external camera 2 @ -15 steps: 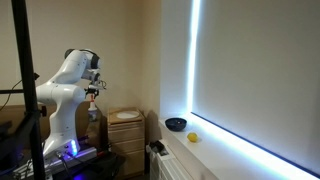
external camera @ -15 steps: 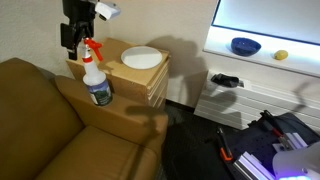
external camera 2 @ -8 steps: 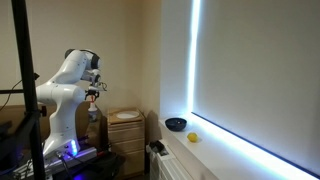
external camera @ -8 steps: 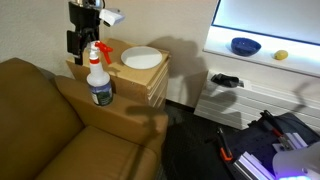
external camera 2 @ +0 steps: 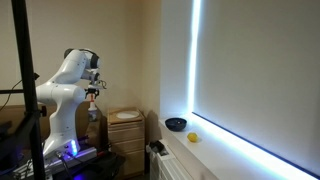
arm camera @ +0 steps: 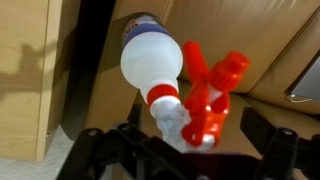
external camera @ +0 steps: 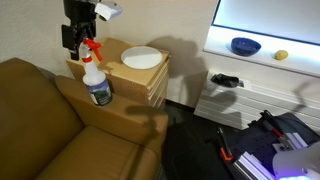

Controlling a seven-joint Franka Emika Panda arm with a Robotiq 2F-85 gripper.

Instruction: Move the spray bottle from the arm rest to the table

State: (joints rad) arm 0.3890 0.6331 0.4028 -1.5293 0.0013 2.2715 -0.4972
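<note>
Spray bottle [external camera: 97, 78] stands upright on the arm rest [external camera: 115, 118] of the brown sofa [external camera: 35, 120], near the end that meets the wooden side table [external camera: 145, 82]. My gripper [external camera: 76, 42] hangs at the bottle's twelve o'clock. In the wrist view my jaws are open: the fingers [arm camera: 98, 150] stand wide apart to either side of the red trigger head [arm camera: 212, 100], and I judge they touch nothing.

A thin plastic bottle like this should be light, though I cannot tell how full it is. The wall looks smooth and will likely give under a hard squeeze. It is tall on a small base, so a nudge could tip it on the padded arm. I would close on the neck just under the trigger head, or high on the body above the dark label, and keep off the trigger.

At the bottle's two o'clock a white plate [external camera: 142, 57] lies on the side table. Far off toward three o'clock is the white window sill [external camera: 262, 62], with a blue bowl [external camera: 245, 45] and a small yellow thing [external camera: 281, 55].
</note>
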